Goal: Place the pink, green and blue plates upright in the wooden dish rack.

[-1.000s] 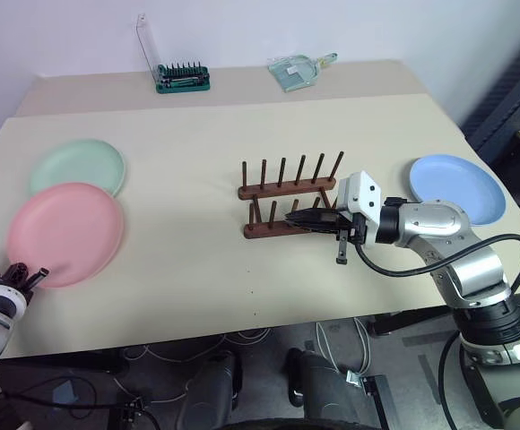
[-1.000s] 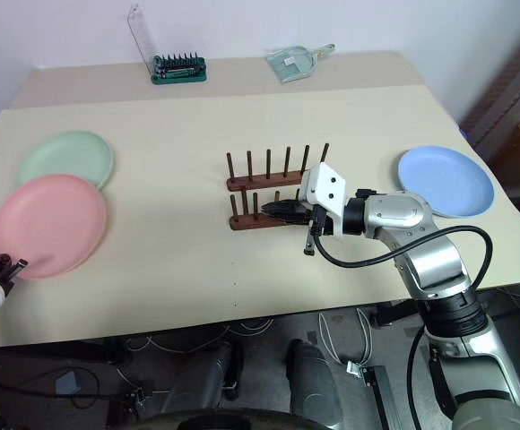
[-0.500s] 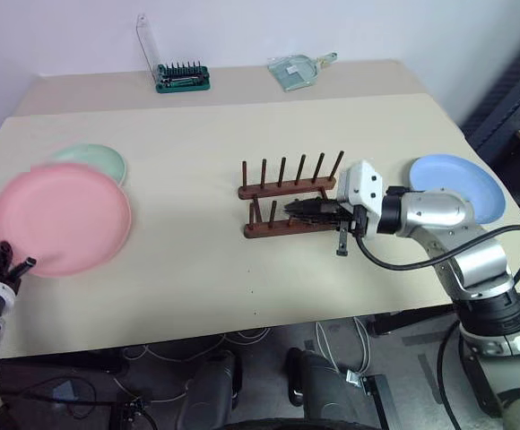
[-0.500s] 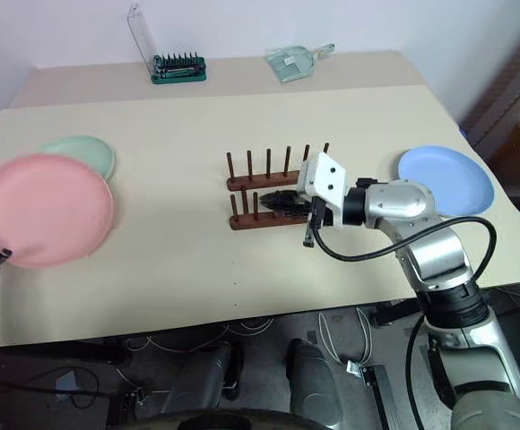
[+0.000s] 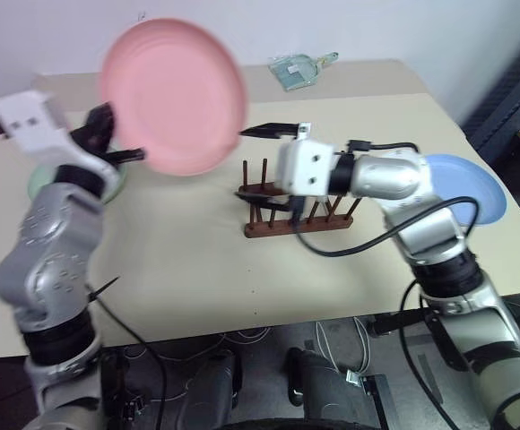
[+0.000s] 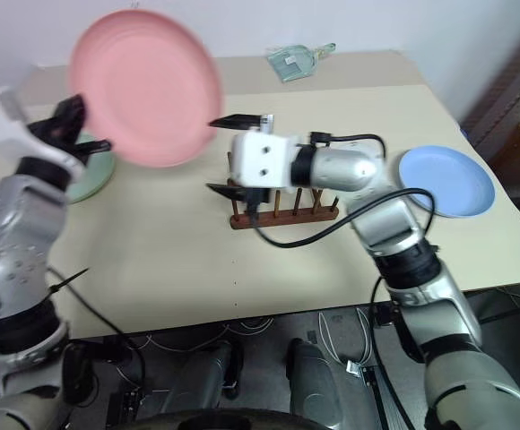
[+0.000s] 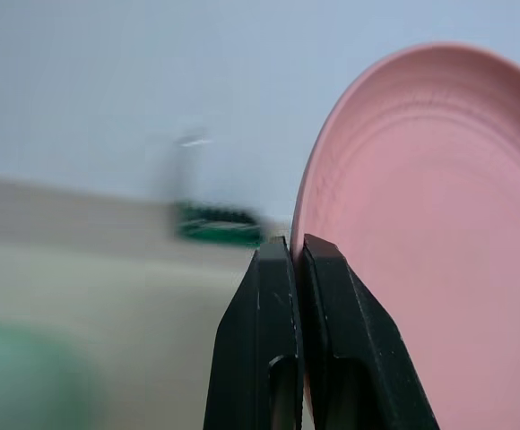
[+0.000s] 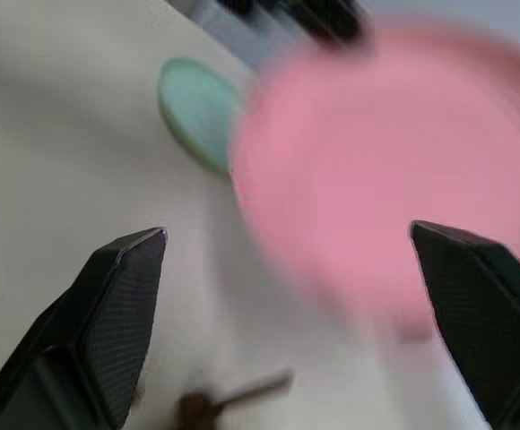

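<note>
- The pink plate [image 5: 174, 96] is held in the air above the table [image 5: 188, 242], left of and higher than the wooden dish rack [image 5: 294, 208], its face turned toward the head camera and its rim close to the upper finger of the right gripper [image 5: 258, 167].
- The left gripper [image 7: 294, 260] is clenched on the plate's left rim, as the left wrist view shows.
- The right gripper stands fully released, jaws wide, pointing toward the plate from in front of the rack.
- Procedure, as judged: bring the plate edge between the open right jaws for a handover or a steadying grip, keep the plate vertical, then lower it edge-first between two pairs of pegs. Avoid knocking the rack, which looks light.
- The green plate [image 5: 38, 182] lies flat at the table's left edge, partly behind the left arm. The blue plate [image 5: 471, 184] lies flat at the right edge.
- Change against the earlier frames: the pink plate lay flat on the table, overlapping the green one; it is now lifted and tilted up. The right gripper, then closed at the rack's near rail, has opened and risen.
</note>
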`<state>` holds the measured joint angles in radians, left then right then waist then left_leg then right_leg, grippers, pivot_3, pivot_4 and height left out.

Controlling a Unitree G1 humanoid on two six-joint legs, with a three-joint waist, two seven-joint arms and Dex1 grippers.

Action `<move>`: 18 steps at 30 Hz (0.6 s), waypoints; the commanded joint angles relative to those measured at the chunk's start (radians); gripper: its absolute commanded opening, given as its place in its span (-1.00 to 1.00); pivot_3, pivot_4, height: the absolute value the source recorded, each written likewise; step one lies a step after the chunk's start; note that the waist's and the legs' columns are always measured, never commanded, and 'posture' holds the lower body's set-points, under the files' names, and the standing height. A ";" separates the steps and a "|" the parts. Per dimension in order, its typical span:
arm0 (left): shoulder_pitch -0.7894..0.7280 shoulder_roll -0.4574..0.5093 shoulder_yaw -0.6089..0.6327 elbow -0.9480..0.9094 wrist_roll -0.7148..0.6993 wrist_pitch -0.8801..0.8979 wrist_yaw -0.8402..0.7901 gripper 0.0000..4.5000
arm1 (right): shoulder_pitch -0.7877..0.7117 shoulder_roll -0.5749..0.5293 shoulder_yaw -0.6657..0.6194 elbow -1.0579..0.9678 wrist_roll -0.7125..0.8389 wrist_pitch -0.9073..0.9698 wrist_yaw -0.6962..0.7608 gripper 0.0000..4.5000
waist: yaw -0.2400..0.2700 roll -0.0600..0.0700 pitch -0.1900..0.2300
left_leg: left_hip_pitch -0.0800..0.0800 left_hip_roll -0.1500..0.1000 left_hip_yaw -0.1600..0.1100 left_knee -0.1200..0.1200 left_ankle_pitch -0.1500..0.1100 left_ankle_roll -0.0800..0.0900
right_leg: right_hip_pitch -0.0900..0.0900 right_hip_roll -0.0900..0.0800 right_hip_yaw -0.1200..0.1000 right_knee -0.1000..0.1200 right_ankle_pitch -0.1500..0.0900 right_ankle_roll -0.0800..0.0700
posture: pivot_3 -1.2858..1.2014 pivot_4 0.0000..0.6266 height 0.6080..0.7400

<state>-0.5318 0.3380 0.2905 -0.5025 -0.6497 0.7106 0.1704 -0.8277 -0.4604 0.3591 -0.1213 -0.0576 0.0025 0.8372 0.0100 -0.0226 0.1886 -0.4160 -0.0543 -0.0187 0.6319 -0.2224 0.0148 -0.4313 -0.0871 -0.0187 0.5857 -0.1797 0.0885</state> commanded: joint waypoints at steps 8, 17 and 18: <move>-0.056 -0.044 -0.071 -0.096 0.057 0.042 0.047 -1.00 | -0.060 0.027 0.061 0.172 -0.317 -0.281 -0.204 0.98 | -0.001 0.000 0.000 | 0.000 0.000 0.000 0.000 0.002 -0.003 | -0.004 0.001 0.001 0.009 0.000 0.001 | 0.03 -0.52 1.00; -0.050 -0.064 -0.027 -0.124 0.020 0.088 0.054 -1.00 | -0.076 0.042 0.070 0.293 -0.454 -0.369 -0.314 -0.31 | -0.001 0.000 0.000 | 0.002 0.000 -0.001 0.000 0.004 -0.004 | -0.003 0.003 0.002 0.009 -0.001 -0.002 | 0.03 -0.52 1.00; -0.050 -0.066 -0.023 -0.124 0.017 0.090 0.056 -1.00 | -0.076 0.044 0.069 0.296 -0.457 -0.373 -0.316 -0.53 | -0.001 0.000 0.000 | 0.002 0.000 -0.001 0.000 0.004 -0.004 | -0.003 0.003 0.002 0.009 0.000 0.000 | 0.03 -0.52 1.00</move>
<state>-0.5652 0.2715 0.2416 -0.5751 -0.6234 0.8048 0.2235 -0.8712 -0.4272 0.4373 0.1878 -0.5087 -0.3509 0.5404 0.0088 -0.0229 0.1890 -0.4143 -0.0538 -0.0196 0.6320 -0.2185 0.0109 -0.4338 -0.0841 -0.0171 0.5945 -0.1798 0.0887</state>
